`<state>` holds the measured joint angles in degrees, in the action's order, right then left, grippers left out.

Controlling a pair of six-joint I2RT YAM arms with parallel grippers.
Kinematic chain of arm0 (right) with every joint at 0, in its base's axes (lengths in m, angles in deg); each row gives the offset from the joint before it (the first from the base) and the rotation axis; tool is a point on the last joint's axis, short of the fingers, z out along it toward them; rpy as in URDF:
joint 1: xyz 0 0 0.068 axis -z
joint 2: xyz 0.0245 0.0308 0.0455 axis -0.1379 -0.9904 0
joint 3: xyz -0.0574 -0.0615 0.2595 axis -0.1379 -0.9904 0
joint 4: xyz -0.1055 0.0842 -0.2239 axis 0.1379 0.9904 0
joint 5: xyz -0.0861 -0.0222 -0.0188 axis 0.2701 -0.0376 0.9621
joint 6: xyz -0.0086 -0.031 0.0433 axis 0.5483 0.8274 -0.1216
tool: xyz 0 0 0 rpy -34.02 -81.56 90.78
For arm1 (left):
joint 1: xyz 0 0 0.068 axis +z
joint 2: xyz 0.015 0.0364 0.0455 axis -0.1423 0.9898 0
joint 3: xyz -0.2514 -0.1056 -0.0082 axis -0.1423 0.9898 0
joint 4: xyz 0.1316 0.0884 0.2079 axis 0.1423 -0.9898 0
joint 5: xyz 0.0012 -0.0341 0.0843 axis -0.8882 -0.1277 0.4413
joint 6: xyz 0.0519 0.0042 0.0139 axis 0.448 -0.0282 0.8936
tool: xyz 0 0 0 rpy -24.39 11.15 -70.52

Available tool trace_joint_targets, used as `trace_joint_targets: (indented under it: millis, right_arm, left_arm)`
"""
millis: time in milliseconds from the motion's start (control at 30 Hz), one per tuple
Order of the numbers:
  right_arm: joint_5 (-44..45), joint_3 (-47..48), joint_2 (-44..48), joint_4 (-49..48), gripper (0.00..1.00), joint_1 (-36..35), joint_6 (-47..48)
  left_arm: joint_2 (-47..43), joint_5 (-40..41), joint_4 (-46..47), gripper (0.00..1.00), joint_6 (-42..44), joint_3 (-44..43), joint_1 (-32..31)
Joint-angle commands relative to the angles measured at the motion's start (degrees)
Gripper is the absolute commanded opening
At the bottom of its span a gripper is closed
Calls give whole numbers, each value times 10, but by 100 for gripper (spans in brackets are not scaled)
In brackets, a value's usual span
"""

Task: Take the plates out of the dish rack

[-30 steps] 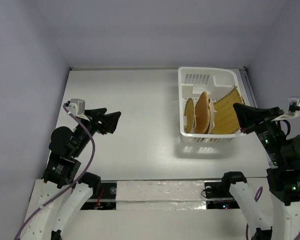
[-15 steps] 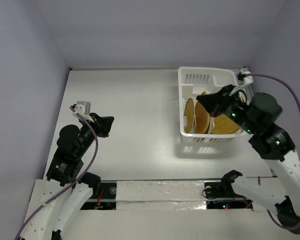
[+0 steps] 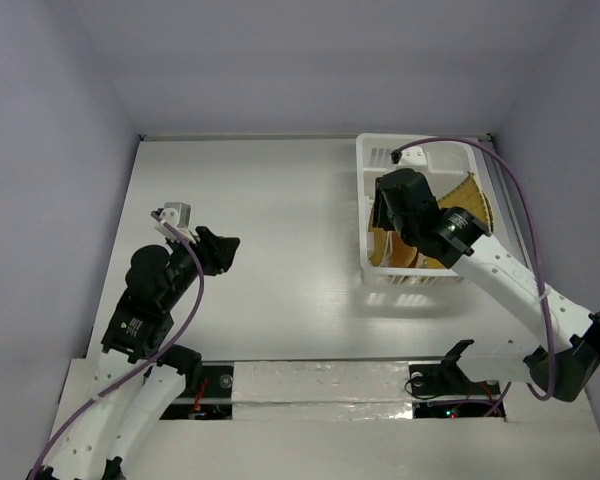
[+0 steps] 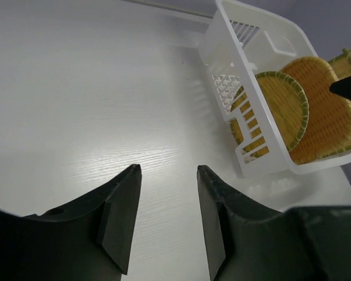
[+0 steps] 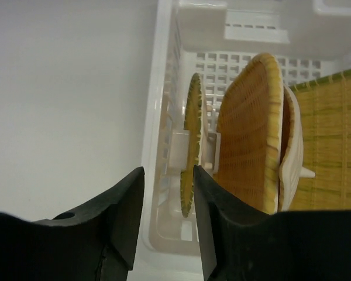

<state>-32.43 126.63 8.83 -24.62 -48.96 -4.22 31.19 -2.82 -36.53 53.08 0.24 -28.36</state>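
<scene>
The white dish rack (image 3: 361,180) stands at the back right; it also shows in the left wrist view (image 4: 222,44) and in the right wrist view (image 5: 154,134). Four plates stand on edge in it: a small round plate (image 5: 192,126), a rounded-square plate (image 5: 248,134), a pale-rimmed plate and a large square plate (image 5: 333,140). My right gripper (image 5: 167,178) is open and empty, just above the rack's left wall, its right finger close beside the small round plate's edge. My left gripper (image 4: 167,175) is open and empty over bare table, far left of the rack.
The table's back edge meets a grey wall just behind the rack (image 3: 420,137). The right arm's purple cable (image 3: 520,200) arcs over the rack's right side. The left arm (image 3: 160,285) sits over the near left of the table.
My right arm has swung from the rack's right side to over its left part, fingers pointing down by the small plate. My left gripper has drifted slightly nearer.
</scene>
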Motion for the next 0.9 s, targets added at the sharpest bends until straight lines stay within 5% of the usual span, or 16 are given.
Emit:
trace_joint_targets:
  millis: [0, 233, 867]
  right_arm:
    - [76, 24, -16, 10, 49, -6, -14]
    - [124, 49, -102, 56, 49, -6, -35]
    - [183, 26, -165, 44, 28, -6, -50]
  left_arm:
    - [-8, -1, 32, 40, 1, 4, -2]
    - [-22, -1, 32, 47, -1, 7, -2]
    - [-40, -18, 36, 48, 0, 9, -2]
